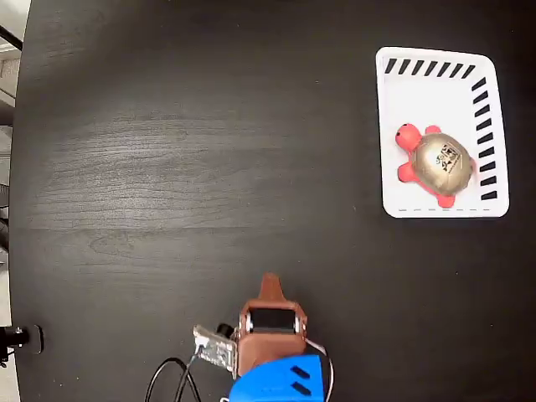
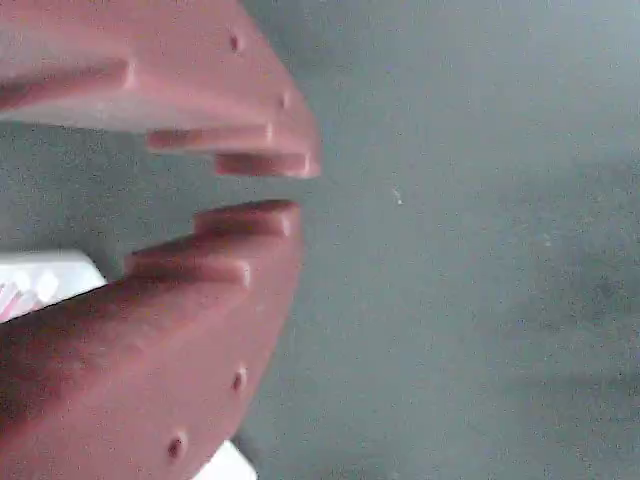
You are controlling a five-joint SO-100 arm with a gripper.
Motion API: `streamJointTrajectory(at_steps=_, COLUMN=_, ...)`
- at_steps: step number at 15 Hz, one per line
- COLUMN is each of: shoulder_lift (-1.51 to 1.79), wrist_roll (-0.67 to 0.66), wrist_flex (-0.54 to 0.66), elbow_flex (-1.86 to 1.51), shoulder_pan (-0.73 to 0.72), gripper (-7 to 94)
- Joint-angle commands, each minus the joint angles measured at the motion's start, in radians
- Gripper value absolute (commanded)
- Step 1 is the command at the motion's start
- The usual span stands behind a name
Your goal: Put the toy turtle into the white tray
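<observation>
Right up against the wrist camera, two reddish-brown ridged plastic fingers (image 2: 250, 215) of the gripper (image 2: 270, 188), tips drawn almost together with only a thin sliver of gap, gripping nothing. Behind them, blurred dark table (image 2: 470, 250) and, at lower left, bits of the white tray.

From above in the fixed view, brown-and-blue arm (image 1: 270, 343) tucked low at the bottom edge, folded back on itself, gripper (image 1: 270, 280) tip aimed up the picture, hovering over bare black wood-grain table (image 1: 167, 167). Black cables (image 1: 172, 377) curling off to its left.

Far across at upper right, well apart from the arm: flat white rounded-rectangle plastic tray (image 1: 410, 92) with black slanted slots along top and right edges. Inside it, in the lower half, small soft toy turtle (image 1: 437, 162), pinkish-red head and legs, shiny beige-gold shell with a dark mark on top. Head pointing up-left, long axis slanting from upper left to lower right, tail end close to the slotted right wall. Sitting shell-up, fully within the rim.
</observation>
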State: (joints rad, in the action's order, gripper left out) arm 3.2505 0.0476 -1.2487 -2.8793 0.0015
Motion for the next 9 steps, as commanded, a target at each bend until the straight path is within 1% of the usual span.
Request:
streamJointTrajectory(at_steps=1, shoulder_lift=0.083, wrist_roll=0.020, wrist_flex=-0.095, elbow_flex=-0.014, shoulder_pan=-0.015, gripper=-1)
streamJointTrajectory(at_steps=2, shoulder_lift=0.115, wrist_roll=0.021, wrist_flex=-0.115, elbow_flex=-0.017, shoulder_pan=-0.011, gripper=-1)
streamJointTrajectory(at_steps=9, shoulder_lift=0.115, wrist_roll=0.011, wrist_flex=-0.115, elbow_flex=-0.018, shoulder_pan=-0.011, gripper=-1)
